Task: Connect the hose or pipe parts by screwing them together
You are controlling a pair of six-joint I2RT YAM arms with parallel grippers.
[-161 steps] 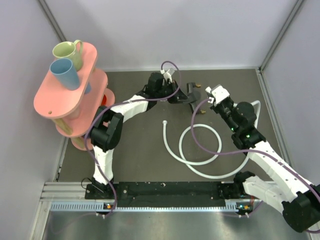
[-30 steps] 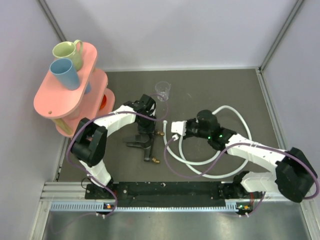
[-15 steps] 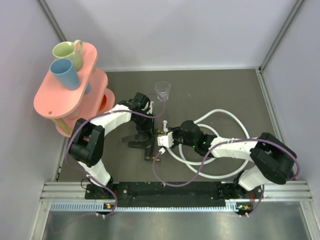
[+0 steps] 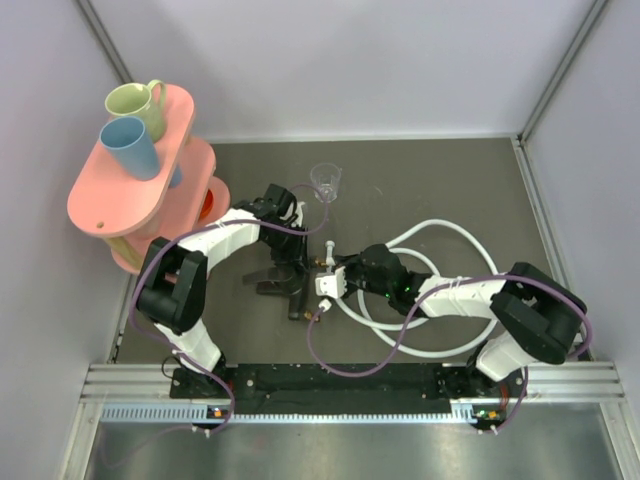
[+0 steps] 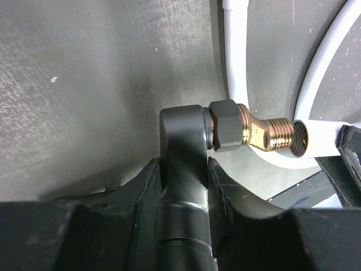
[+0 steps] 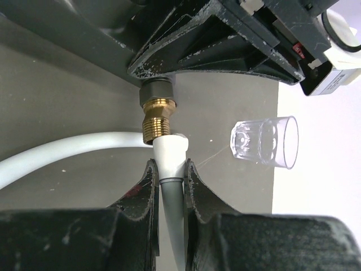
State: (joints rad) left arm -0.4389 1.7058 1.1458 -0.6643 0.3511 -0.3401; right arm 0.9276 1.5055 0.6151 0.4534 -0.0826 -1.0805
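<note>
Left hand (image 5: 183, 169) clamps the black fitting (image 5: 180, 127), right hand (image 6: 169, 169) clamps the white hose (image 6: 67, 149) end — butted against the brass tip (image 6: 157, 118), apparently not yet screwed on.

Hose (image 4: 441, 223) partly under right arm (image 4: 466, 292)

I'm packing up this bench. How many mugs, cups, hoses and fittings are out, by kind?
Mugs: 2, the green mug and the blue mug
Cups: 1, the clear cup
Hoses: 1, the white hose
Fittings: 1, the black fitting
Total: 5
</note>
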